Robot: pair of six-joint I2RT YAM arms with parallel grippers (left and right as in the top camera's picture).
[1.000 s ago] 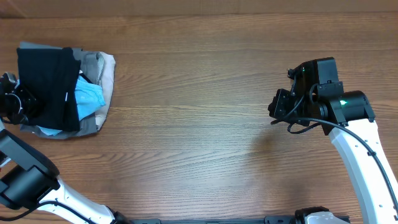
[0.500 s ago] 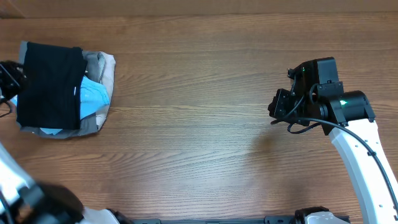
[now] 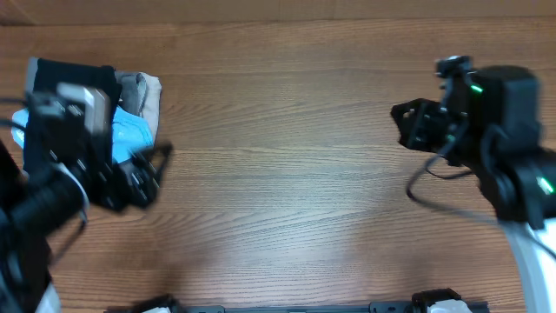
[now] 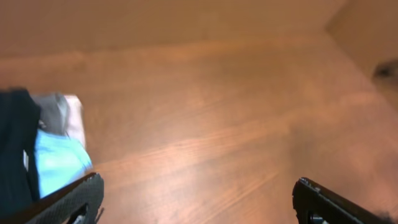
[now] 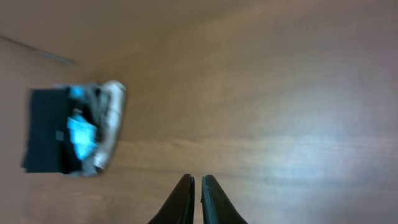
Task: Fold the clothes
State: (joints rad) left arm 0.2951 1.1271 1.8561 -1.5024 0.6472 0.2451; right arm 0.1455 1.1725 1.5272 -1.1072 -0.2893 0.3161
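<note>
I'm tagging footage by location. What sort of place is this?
Likely a robotics lab bench, not a home: the left arm and right arm work over a wooden table whose only load is a small clothes pile with the black T-shirt on top.

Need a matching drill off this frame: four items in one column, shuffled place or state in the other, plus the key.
Column 1
1. black T-shirt
2. light blue garment
3. left gripper
4. right gripper

Column 2
A. fingers almost touching, nothing between them
B. darkest piece, at the left end of the table
C. jaws wide apart, empty
D. peeks out between the black piece and the grey garment

Pairs: 1-B, 2-D, 3-C, 4-A
</note>
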